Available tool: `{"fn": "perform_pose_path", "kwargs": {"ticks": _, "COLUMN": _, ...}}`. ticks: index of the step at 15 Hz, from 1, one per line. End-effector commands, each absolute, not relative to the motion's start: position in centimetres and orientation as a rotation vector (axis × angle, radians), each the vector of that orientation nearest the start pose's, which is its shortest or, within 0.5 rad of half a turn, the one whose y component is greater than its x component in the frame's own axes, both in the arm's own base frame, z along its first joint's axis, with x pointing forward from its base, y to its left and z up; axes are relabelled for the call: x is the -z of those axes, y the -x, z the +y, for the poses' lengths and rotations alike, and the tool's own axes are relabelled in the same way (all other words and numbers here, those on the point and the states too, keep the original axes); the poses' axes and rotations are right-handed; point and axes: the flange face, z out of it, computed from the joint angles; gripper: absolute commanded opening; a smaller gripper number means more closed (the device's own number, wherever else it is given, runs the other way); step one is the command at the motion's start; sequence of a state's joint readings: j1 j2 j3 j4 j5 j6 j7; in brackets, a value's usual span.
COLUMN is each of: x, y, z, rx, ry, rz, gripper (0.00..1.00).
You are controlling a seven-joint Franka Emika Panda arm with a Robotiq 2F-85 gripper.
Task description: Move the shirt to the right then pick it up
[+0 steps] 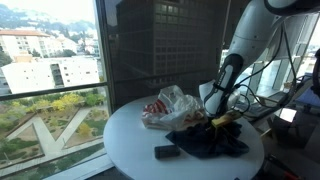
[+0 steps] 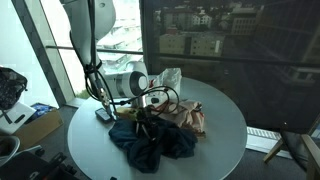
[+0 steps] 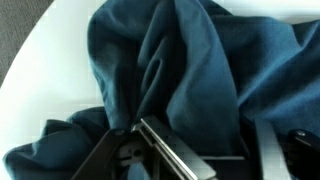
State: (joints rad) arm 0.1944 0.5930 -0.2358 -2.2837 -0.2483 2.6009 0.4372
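Note:
The dark blue shirt lies crumpled on the round white table, and it shows in both exterior views. My gripper is down on the middle of the shirt, also seen from the opposite side. In the wrist view the shirt fills the frame, and a bunched fold runs up between the two fingers of the gripper. The fingers look closed on that fold.
A crumpled red and white plastic bag lies next to the shirt. A small black object sits on the table by the shirt. Large windows stand behind the table. Cables trail off the arm.

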Motion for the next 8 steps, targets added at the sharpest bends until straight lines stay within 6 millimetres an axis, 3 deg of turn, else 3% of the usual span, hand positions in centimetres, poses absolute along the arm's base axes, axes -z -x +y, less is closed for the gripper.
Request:
{"fn": "perform_pose_path", "kwargs": {"ticks": 1, "x": -9.1, "y": -48.6, "z": -2.5, "rx": -0.352, "ry": 3.4, "rz": 0.401, "gripper": 0.41}}
{"fn": "perform_pose_path", "kwargs": {"ticks": 8, "x": -15.0, "y": -49.2, "z": -1.6, "rx": -0.392, "ry": 3.414, "rz": 0.407, "gripper": 0.41}}
